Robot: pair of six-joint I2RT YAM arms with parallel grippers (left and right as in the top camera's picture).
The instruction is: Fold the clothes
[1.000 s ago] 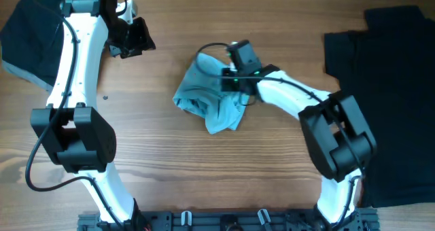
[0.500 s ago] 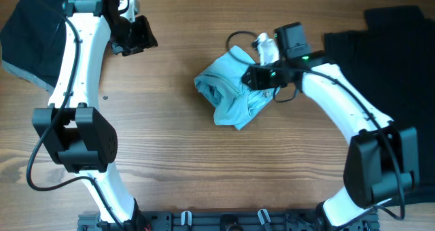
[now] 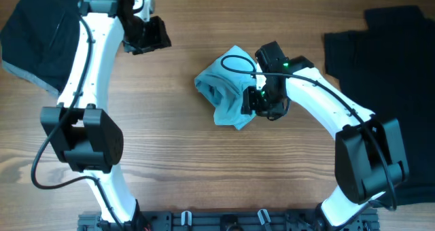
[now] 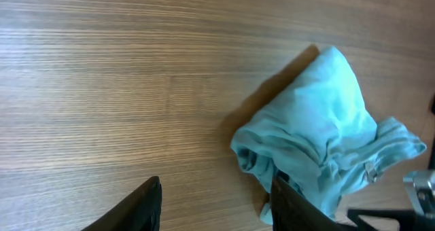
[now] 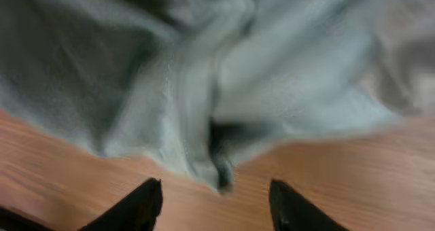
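Note:
A pale blue-green T-shirt lies crumpled in a heap at the middle of the table. My right gripper hovers at the heap's right edge, open. In the right wrist view its fingers straddle bare wood just below the shirt's hem, gripping nothing; the shirt and wood are blurred. My left gripper is at the back left, apart from the shirt. It is open over bare wood, with the shirt ahead to its right.
A large black T-shirt is spread along the right side of the table. A dark folded piece with a grey edge lies at the back left corner. Bare wood lies in front of the heap.
My right gripper has opened and let go of the pale shirt, which it had dragged to the right, and has risen to the heap's right edge. The left arm shifted slightly right.

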